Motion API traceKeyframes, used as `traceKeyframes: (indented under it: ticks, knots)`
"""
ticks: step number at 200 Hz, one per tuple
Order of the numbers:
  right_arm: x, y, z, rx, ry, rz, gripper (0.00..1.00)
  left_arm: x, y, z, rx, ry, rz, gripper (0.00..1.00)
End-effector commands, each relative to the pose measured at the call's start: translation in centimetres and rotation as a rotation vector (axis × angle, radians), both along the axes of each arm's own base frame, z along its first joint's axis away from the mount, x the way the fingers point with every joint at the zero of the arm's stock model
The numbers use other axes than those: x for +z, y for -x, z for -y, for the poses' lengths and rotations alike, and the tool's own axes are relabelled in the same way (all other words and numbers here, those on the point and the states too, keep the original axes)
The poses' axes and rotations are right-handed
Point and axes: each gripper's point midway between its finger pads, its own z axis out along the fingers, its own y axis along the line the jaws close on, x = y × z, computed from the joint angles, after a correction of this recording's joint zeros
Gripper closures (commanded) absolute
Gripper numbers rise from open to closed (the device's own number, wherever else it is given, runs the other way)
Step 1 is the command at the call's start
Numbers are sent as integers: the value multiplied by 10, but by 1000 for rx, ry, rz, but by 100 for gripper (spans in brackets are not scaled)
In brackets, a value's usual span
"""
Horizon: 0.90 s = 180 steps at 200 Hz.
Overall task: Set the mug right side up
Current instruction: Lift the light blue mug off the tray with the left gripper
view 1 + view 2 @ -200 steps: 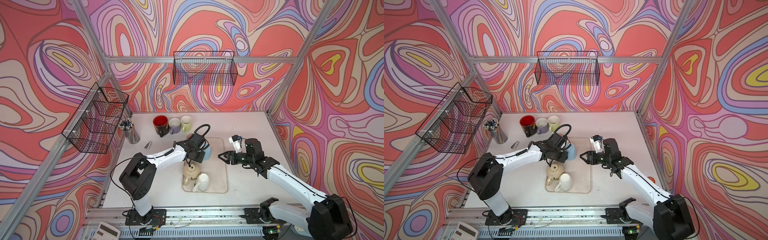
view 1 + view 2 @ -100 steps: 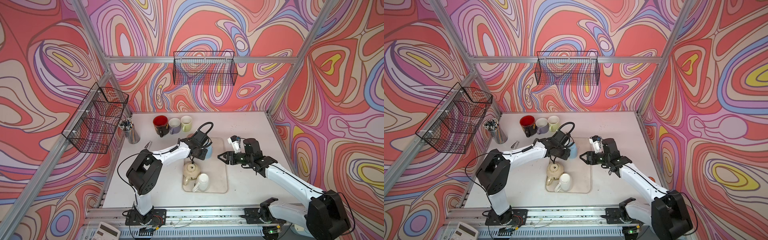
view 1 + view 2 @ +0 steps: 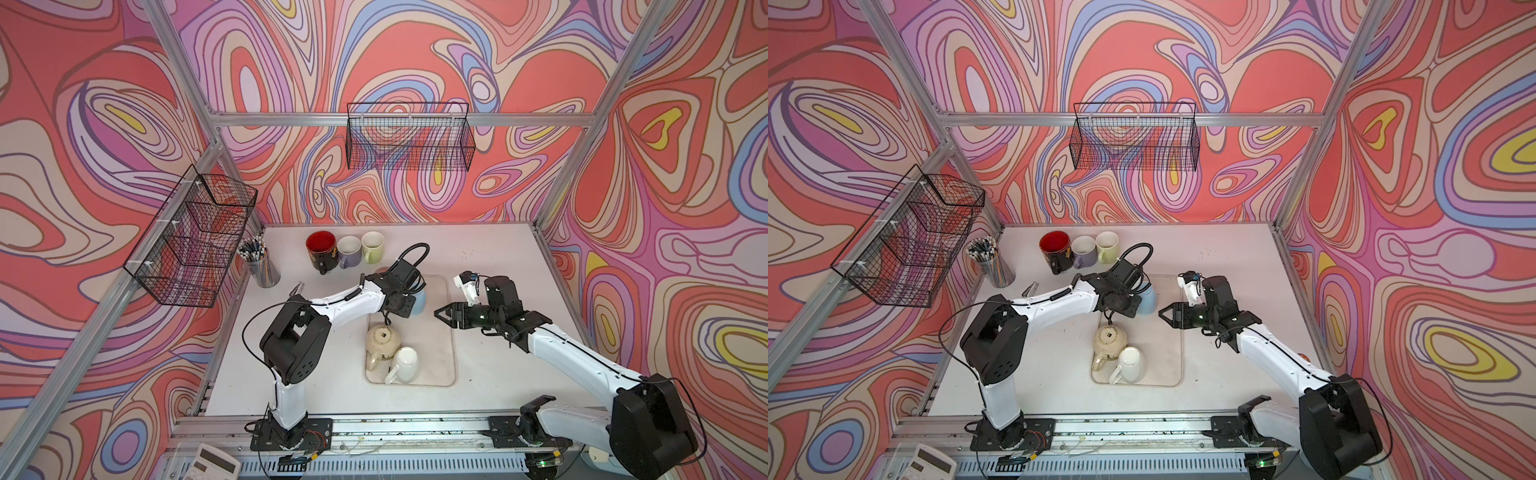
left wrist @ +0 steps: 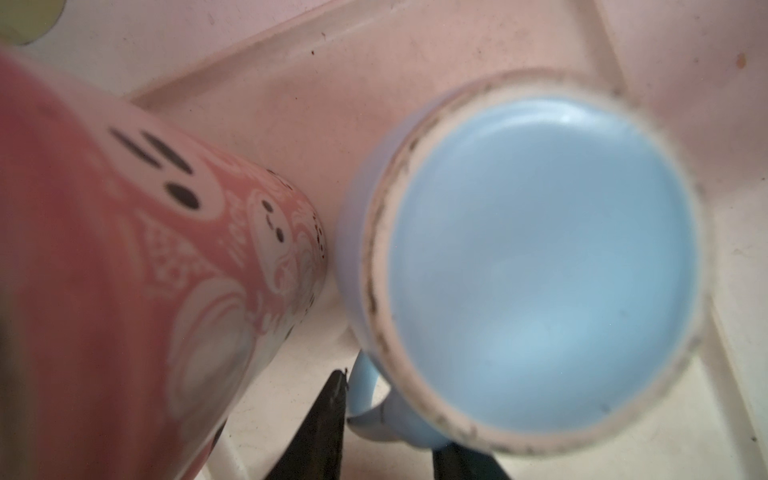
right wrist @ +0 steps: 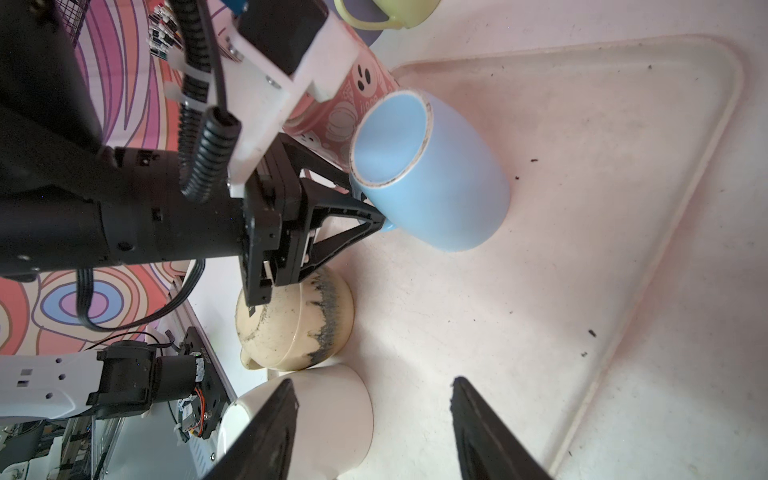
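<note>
Right gripper (image 3: 443, 316) agape, left gripper (image 5: 365, 203) outstretched

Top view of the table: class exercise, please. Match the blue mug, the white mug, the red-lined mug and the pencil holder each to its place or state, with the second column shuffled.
1 blue mug
2 white mug
3 red-lined mug
4 pencil holder

a mouth up, in the back row
b by the left edge of the table
c bottom up, handle inside the left pincer
d at the near end of the tray, beside the teapot

Pairs: 1-c, 2-d, 3-a, 4-b
</note>
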Motion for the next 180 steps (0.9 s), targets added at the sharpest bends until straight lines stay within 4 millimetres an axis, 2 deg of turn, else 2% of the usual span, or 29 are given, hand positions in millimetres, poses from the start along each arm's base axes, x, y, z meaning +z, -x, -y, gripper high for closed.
traceKeyframes:
  ticks: [1,21,101,180]
  knots:
    - [8,-6,-2,9,-5,35,39,-1,-2,4,-18,-18,-3,65]
    - [7,-6,-2,9,-3,35,39,-2,-3,5,-19,-17,-3,68]
    - [5,-2,0,6,-4,33,40,6,-6,12,-22,8,-3,89]
    - [11,3,1,2,-24,35,38,36,-4,16,-24,60,25,100]
